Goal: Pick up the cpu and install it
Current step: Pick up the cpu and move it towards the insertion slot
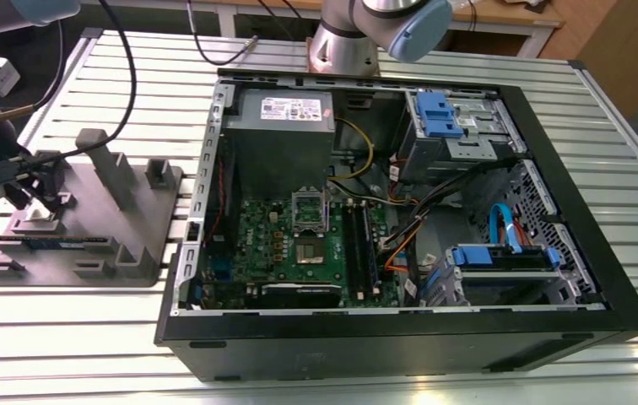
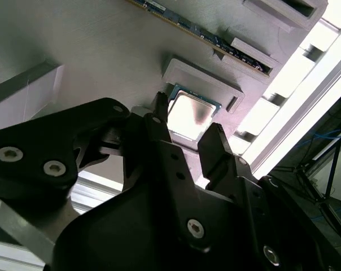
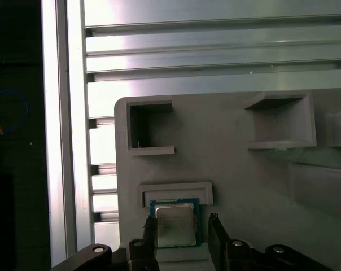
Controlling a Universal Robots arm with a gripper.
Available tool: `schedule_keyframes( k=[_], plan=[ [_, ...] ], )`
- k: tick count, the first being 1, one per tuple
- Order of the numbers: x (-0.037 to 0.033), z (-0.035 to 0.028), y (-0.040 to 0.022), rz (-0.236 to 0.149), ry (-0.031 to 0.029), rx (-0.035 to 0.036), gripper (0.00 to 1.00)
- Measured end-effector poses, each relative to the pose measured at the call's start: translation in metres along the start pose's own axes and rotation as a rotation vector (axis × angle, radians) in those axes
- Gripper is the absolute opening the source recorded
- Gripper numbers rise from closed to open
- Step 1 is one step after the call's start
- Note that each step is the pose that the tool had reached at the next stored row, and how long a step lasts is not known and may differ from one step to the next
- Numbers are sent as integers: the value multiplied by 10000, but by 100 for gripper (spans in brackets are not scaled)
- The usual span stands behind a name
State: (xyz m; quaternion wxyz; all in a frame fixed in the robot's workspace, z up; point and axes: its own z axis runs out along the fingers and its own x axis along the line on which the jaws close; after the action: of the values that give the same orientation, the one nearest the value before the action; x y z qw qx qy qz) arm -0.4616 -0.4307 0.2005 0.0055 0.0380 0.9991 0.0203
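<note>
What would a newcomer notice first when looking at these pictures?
The open computer case, green board exposed, lies on the slatted table toward the exterior view's right. At that view's left a grey holder carries the cpu; in both wrist views the open gripper straddles it.

The gripper (image 1: 33,202) is hanging low over the grey fixture (image 1: 105,221) at the exterior view's left, on the slotted metal table (image 1: 83,337). The open computer case (image 1: 409,342) is lying beside it, its motherboard (image 1: 285,245) facing up.
</note>
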Motion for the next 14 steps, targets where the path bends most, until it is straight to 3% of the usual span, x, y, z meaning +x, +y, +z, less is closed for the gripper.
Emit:
schedule_keyframes(
  k=[8,14],
  plan=[
    [10,35,15,-32,-71,-6,49],
    [12,37,15,-36,-77,42,49]
  ],
)
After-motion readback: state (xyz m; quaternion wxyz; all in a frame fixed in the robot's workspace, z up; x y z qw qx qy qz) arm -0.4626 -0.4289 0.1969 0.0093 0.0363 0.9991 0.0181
